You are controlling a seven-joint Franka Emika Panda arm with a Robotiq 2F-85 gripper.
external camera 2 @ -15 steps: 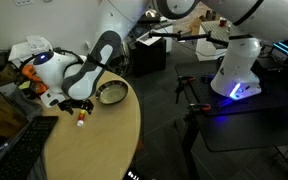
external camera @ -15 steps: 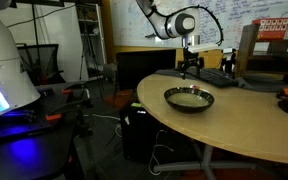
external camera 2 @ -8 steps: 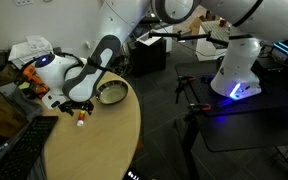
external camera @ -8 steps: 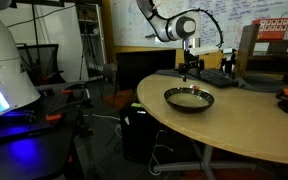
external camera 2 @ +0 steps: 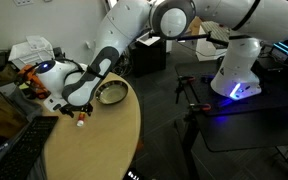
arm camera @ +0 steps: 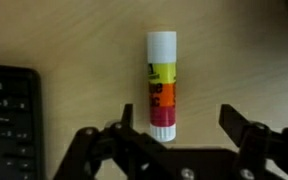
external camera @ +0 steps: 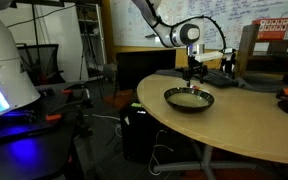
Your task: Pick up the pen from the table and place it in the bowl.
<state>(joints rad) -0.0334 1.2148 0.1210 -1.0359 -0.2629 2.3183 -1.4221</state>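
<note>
**Gripper above pen, jaws spread**

The pen [arm camera: 162, 80] is a short stick with a white cap and yellow, orange and pink bands. It lies flat on the table [arm camera: 234, 60], right of a dark keyboard [arm camera: 9, 115]. The gripper [arm camera: 179, 135] has its jaws spread wide. The pink end sits between them, with no contact visible. Bare tabletop lies right of the pen. In an exterior view the bowl [external camera: 170, 97] stands near the gripper, toward the table's rounded edge.
</note>
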